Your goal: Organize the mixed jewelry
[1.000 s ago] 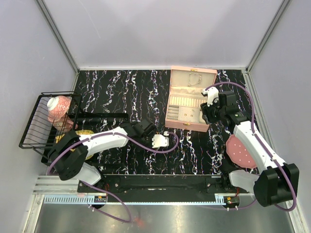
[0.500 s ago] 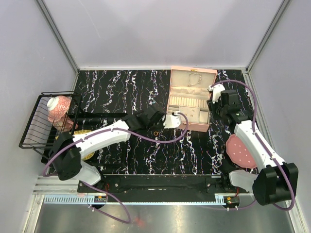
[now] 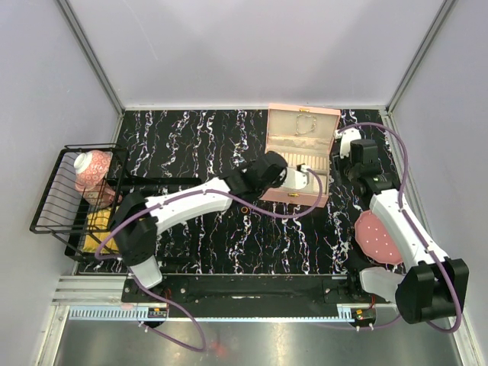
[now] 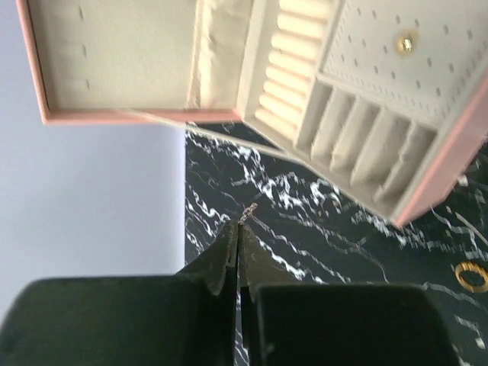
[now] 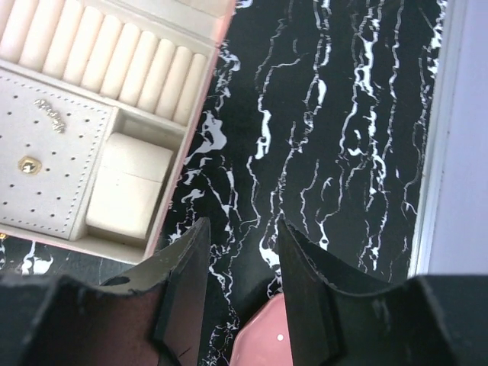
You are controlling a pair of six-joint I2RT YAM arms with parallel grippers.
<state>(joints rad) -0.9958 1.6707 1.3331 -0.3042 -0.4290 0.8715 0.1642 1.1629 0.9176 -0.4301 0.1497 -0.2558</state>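
The pink compartmented box (image 3: 301, 122) lies open at the back right of the table. My left gripper (image 3: 297, 178) reaches over its front part. In the left wrist view this gripper (image 4: 238, 226) is shut on a tiny silver piece of jewelry (image 4: 248, 213) that sticks out of the tips. A small gold ring (image 3: 244, 208) lies on the black table in front of the box, and the left wrist view shows this gold ring (image 4: 471, 276) too. A gold stud (image 5: 28, 165) and a thin silver strand (image 5: 49, 113) sit on the box's dotted panel. My right gripper (image 5: 242, 227) is open and empty, just right of the box (image 5: 130, 183).
A round pink dotted disc (image 3: 375, 236) lies on the table by the right arm. A black wire rack (image 3: 53, 206) at the left holds a pink patterned bowl (image 3: 91, 168). Grey walls close in the black marbled table (image 3: 191, 145) on three sides.
My left arm has swung from the middle of the table up and right to the box, its gripper staying shut. My right gripper has drawn back from the box's right edge.
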